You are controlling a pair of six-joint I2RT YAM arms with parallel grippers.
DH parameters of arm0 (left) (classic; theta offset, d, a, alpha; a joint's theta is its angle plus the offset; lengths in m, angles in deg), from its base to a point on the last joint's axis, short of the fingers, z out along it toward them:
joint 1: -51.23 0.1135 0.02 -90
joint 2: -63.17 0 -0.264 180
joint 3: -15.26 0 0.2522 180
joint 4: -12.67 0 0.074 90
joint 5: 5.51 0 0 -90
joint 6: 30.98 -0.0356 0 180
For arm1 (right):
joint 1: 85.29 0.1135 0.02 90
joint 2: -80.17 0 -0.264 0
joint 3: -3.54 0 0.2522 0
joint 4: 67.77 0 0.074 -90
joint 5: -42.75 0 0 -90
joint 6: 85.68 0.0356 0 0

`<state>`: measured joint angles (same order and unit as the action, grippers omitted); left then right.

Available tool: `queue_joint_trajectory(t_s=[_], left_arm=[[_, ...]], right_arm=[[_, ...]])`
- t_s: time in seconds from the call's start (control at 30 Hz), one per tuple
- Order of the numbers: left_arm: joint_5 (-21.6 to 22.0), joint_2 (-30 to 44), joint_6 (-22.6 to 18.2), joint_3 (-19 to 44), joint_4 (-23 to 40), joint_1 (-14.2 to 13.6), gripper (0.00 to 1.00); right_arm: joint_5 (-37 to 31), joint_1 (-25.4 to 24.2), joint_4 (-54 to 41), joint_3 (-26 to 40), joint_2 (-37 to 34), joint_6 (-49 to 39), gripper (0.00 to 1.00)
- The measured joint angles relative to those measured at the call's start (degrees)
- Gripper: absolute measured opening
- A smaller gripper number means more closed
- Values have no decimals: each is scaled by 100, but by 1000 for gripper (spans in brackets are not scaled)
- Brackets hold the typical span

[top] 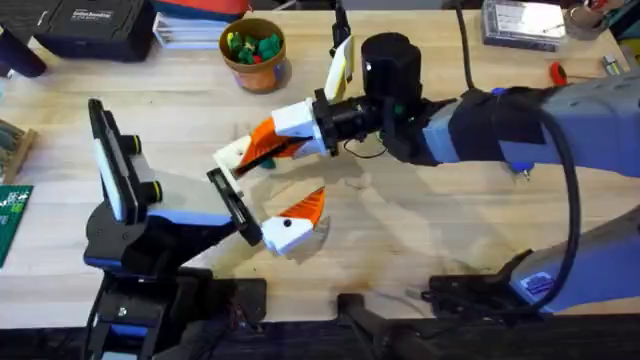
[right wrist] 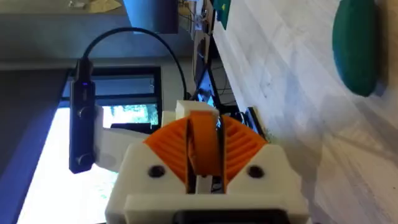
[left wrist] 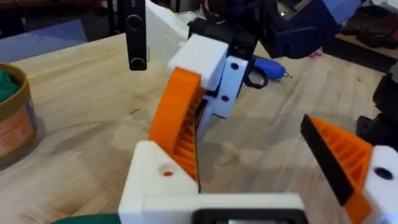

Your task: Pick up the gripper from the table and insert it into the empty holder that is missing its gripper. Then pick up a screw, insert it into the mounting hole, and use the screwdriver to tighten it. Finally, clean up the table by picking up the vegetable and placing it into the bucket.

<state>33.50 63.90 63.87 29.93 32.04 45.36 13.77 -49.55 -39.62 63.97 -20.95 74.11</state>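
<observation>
My right gripper (top: 272, 143) reaches across the table and is shut on the orange gripper (left wrist: 180, 121). The wedge's lower end sits in the white holder (left wrist: 155, 177) on one side of my left gripper (top: 270, 182). The left gripper is open; its other finger (left wrist: 345, 158) carries an orange tip. In the right wrist view the orange pads (right wrist: 239, 146) clamp the orange piece (right wrist: 202, 146). The dark green vegetable (right wrist: 357, 50) lies on the wood. The tan bucket (top: 255, 50) stands at the back. A blue screwdriver (left wrist: 268, 66) lies beyond the right gripper (left wrist: 208, 74).
A black case (top: 90, 25) and stacked papers lie at the back left. A clear box (top: 520, 20) and a red-handled tool (top: 558, 72) are at the back right. A green circuit board (top: 12, 215) lies at the left edge.
</observation>
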Motion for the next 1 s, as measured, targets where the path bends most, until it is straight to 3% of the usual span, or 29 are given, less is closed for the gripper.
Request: queue_joint_trajectory(t_s=[0.2, 0.4, 0.53, 0.73, 0.8, 0.9, 1.0], left_arm=[[-19, -4, -36, 0, 0, 0, 986], [-69, -6, -125, 0, 0, -2, 985], [-120, -6, -143, 0, 3, -33, 985], [-535, -6, -143, 0, 42, -140, 985], [-589, -6, -143, 0, 45, -140, 985], [-638, -6, -143, 0, 52, -140, 985], [-649, -6, -143, 0, 55, -140, 985]], right_arm=[[30, -13, -20, 0, 2, -4, 275], [82, -68, -61, 0, -1, -50, 404], [165, -116, -69, 0, -2, -66, 431], [161, -118, -35, 0, -3, -80, 512], [161, -149, -36, 0, -5, -85, 607], [158, -258, -34, 0, -5, -168, 947], [42, -426, -36, 0, -5, -358, 991]])
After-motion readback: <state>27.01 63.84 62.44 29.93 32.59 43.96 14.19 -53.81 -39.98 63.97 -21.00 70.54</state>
